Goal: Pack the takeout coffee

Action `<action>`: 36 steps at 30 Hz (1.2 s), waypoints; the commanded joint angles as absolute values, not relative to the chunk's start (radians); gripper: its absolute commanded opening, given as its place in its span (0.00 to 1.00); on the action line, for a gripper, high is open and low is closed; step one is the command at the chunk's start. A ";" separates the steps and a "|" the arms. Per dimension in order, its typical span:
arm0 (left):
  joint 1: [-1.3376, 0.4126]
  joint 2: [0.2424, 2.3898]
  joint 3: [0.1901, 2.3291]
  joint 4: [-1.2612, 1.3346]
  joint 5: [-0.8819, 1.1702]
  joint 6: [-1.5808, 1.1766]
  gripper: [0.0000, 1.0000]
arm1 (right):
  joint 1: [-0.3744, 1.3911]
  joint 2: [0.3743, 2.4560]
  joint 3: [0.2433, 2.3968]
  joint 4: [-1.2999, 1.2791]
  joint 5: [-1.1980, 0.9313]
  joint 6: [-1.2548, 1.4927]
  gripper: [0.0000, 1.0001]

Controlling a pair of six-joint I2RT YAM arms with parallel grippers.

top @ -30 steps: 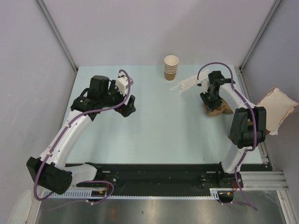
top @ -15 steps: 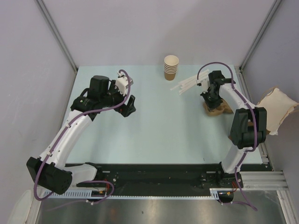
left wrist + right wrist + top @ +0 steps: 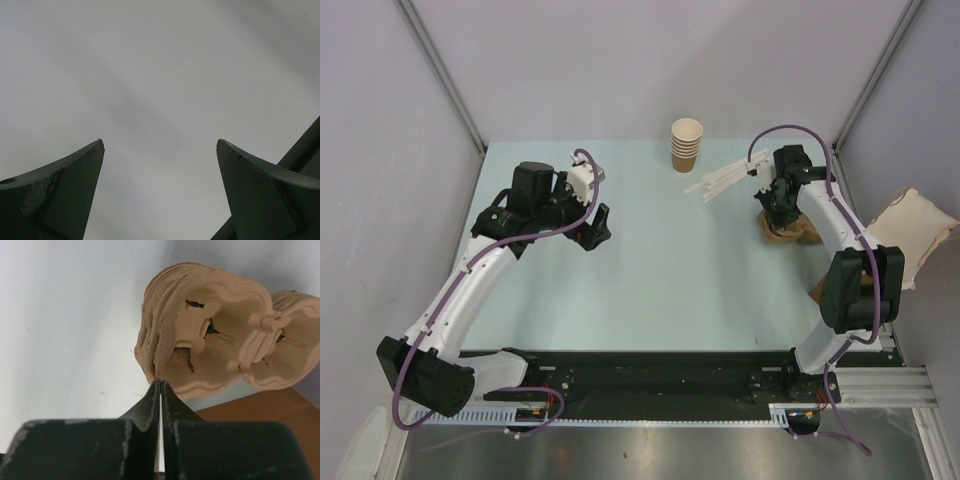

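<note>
The takeout coffee is out of view in every frame. My right gripper (image 3: 776, 212) (image 3: 160, 382) is at the back right, shut, with its tips pinched on the near rim of the top brown pulp cup tray (image 3: 215, 335). That tray belongs to a small stack (image 3: 793, 236) and tilts up off the layers under it. My left gripper (image 3: 592, 228) (image 3: 160, 142) hangs wide open over bare table at the left, with nothing between its fingers (image 3: 75, 170).
A stack of lidless tan paper cups (image 3: 686, 145) stands at the back centre. A loose bundle of white sticks (image 3: 725, 180) lies between the cups and the trays. A brown paper bag (image 3: 912, 236) sits off the table's right edge.
My right gripper has closed on the tray rim and its arm has shifted slightly back and to the right. The left arm has not moved.
</note>
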State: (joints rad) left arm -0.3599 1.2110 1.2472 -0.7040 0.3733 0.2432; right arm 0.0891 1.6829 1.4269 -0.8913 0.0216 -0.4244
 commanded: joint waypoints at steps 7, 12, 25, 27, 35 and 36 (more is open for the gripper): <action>-0.362 1.207 1.266 -0.667 0.390 0.219 0.99 | 0.095 1.597 1.486 -0.882 0.040 -0.437 0.00; -0.362 1.213 1.261 -0.670 0.402 0.210 1.00 | 0.133 1.601 1.489 -0.882 0.011 -0.414 0.00; -0.360 1.198 1.047 -0.407 0.624 -0.117 0.96 | 0.241 1.618 1.533 -0.939 -0.118 -0.342 0.00; -0.360 1.204 1.005 -0.281 0.704 -0.204 0.91 | 0.259 1.595 1.513 -0.945 -0.184 -0.308 0.00; -0.396 1.348 0.917 0.055 0.779 -0.557 0.74 | 0.364 1.549 1.408 -0.881 -0.256 -0.249 0.00; -0.416 1.364 0.922 0.096 0.776 -0.592 0.71 | 0.365 1.537 1.404 -0.859 -0.306 -0.233 0.00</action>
